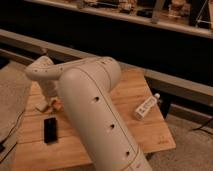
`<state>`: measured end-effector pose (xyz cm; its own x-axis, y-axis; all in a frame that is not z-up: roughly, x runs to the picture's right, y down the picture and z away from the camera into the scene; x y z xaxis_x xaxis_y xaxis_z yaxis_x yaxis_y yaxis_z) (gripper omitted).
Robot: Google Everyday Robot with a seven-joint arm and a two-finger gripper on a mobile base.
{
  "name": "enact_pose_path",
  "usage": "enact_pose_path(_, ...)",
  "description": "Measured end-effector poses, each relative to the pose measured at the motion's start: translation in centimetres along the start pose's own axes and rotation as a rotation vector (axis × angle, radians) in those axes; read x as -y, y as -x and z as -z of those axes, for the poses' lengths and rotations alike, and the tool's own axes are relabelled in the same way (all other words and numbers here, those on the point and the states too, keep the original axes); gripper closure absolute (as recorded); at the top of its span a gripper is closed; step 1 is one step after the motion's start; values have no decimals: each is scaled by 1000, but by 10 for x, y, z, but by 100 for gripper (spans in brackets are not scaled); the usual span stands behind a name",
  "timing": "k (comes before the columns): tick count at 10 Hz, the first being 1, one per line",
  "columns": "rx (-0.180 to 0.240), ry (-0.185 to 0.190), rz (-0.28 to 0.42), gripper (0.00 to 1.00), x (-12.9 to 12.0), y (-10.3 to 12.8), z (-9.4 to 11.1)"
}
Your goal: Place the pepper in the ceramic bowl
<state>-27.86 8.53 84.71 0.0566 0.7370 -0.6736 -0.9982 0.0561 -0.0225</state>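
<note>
- The gripper (49, 99) is seen low at the nine o'clock side of the wooden table (150, 135).
- How far it is parted cannot be told, nor whether anything is held.
- The pepper (58, 104) is seen just beside it, at four o'clock.
- A pale block (41, 106) is seen at its eight o'clock.

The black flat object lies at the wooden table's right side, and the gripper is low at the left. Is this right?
No. The camera view shows the black flat object at the wooden table's left side; the gripper is low at the left.
</note>
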Motion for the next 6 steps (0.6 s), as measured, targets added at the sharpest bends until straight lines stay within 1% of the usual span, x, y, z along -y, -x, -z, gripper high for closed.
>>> enact_pose_path(3, -32, 26, -16, 74, 1, 2, -5)
enact_pose_path(4, -41, 30, -19, 87, 2, 3, -6)
enact_pose_path(6, -37, 45, -18, 100, 2, 8, -4)
